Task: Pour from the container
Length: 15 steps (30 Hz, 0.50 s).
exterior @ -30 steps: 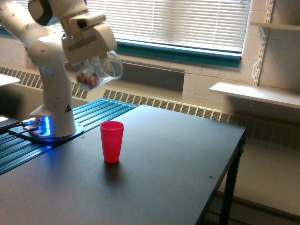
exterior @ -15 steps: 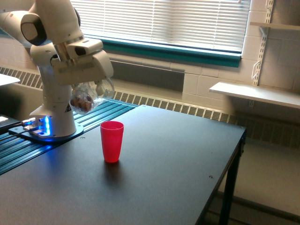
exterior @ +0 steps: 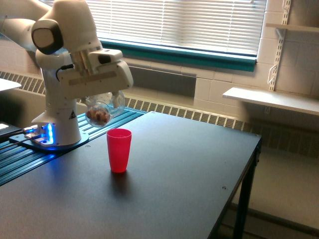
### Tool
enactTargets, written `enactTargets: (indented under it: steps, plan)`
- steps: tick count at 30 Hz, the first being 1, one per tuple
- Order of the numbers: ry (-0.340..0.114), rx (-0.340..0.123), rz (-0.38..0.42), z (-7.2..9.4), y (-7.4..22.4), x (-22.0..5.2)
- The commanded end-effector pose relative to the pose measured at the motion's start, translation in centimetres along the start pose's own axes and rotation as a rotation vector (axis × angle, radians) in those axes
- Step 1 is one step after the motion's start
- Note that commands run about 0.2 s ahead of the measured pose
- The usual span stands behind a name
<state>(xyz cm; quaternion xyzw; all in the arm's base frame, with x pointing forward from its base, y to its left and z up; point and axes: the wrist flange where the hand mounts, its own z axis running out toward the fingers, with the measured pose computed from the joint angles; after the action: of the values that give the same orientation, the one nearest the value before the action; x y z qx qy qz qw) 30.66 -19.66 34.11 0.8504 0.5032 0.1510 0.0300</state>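
Observation:
The container (exterior: 103,108), a clear plastic cup with small brownish pieces inside, hangs tilted in my gripper (exterior: 105,99), which is shut on it. It hovers just above and slightly toward the exterior view's left of the red cup (exterior: 119,150). The red cup stands upright on the dark table (exterior: 174,174). The brownish pieces lie at the container's lower end. My fingers are mostly hidden by the white hand housing.
My arm's white base (exterior: 57,124) with blue lights stands at the exterior view's left on a ridged blue-lit strip (exterior: 94,122). Behind are a radiator, window blinds and a wall shelf (exterior: 271,99). The table's edge drops off at the right.
The gripper with the container came down and moved toward the exterior view's right, closer to the red cup. The red cup has stayed put.

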Motion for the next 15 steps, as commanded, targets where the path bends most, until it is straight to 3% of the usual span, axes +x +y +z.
enactTargets:
  steps: [1, 15]
  plan:
    - [-0.009, -0.008, -0.177, 1.4, 0.6, 1.1]
    - [-0.055, -0.079, -0.438, 2.5, 2.4, 2.8]
